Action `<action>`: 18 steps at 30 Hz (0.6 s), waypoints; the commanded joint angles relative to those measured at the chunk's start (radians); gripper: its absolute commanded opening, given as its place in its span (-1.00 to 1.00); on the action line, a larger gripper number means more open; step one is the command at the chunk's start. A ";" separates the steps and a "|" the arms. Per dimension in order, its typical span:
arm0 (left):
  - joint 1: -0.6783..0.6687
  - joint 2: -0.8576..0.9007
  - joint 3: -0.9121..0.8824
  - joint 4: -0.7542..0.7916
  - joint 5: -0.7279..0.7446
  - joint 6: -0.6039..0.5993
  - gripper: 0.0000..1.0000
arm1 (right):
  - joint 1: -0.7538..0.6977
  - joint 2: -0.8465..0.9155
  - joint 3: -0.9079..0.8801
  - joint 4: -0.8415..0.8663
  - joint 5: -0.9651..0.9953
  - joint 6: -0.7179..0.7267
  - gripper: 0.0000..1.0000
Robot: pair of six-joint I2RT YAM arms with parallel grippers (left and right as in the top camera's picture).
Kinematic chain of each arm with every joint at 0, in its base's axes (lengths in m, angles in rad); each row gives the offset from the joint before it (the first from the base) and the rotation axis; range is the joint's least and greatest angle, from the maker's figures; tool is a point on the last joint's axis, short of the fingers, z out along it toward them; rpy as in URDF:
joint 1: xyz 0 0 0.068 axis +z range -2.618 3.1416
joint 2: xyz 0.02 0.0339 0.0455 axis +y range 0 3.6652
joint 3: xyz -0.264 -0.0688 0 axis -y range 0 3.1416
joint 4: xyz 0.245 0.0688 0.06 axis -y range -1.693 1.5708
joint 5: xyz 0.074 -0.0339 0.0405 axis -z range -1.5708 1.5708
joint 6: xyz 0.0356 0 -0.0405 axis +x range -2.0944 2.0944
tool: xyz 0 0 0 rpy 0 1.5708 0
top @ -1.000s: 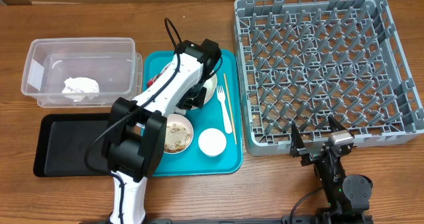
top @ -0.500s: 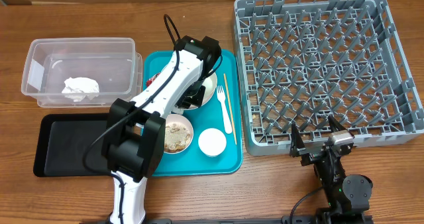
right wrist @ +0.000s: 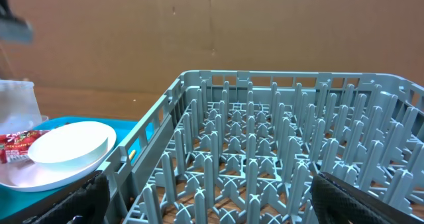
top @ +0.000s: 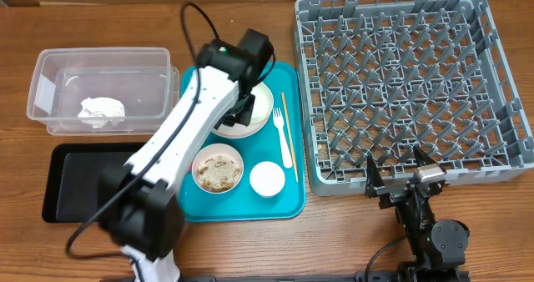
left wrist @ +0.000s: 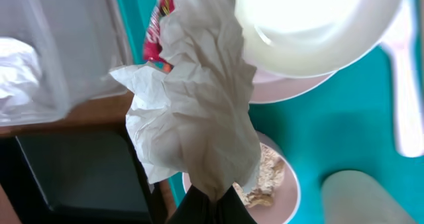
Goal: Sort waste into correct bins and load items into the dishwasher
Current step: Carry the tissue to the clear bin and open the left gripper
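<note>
Holding the crumpled white paper napkin (left wrist: 192,111): the left gripper (left wrist: 209,207) has its jaws closed on one end. The rest of the wad hangs free, with its long axis running from the fingertips at bottom centre of the wrist frame up toward the top.

- In the overhead view the load sits above the upper part of the flat teal tray (top: 288,190), over the round white plate (top: 259,115). The crumpled red wrapper (left wrist: 156,28) shows just past the napkin's upper left edge in the wrist view.
- My read on the target is the clear plastic rectangular tub (top: 104,52), since a second crumpled napkin (top: 102,109) already lies in it.
- The tub lies to the left of the claw in the overhead frame, at about the same height, with its long axis left-right. That makes it a mostly sideways carry over the tub's right wall.
- The shallow black rectangular tray (top: 83,182) is at lower left, just beside the tub, so don't drift down-frame.
- The right gripper (top: 396,169) is wide open with nothing in it, parked at lower right by the grey plastic dish rack (top: 384,2). It's well apart from the tub, so the left arm is the nearer one.
</note>
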 commanded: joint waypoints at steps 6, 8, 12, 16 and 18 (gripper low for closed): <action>0.097 -0.187 0.029 0.089 -0.077 -0.086 -0.92 | -0.005 -0.009 -0.011 0.005 0.009 -0.003 1.00; 0.156 -0.201 0.029 0.108 -0.084 -0.104 -0.92 | -0.005 -0.009 -0.011 0.005 0.009 -0.003 1.00; 0.298 -0.203 0.029 0.117 -0.047 -0.115 -0.92 | -0.005 -0.009 -0.011 0.005 0.009 -0.003 1.00; 0.433 -0.202 0.029 0.120 0.023 -0.114 -0.92 | -0.005 -0.009 -0.011 0.005 0.009 -0.003 1.00; 0.496 -0.202 0.029 0.125 0.070 -0.111 -0.92 | -0.005 -0.009 -0.011 0.005 0.009 -0.003 1.00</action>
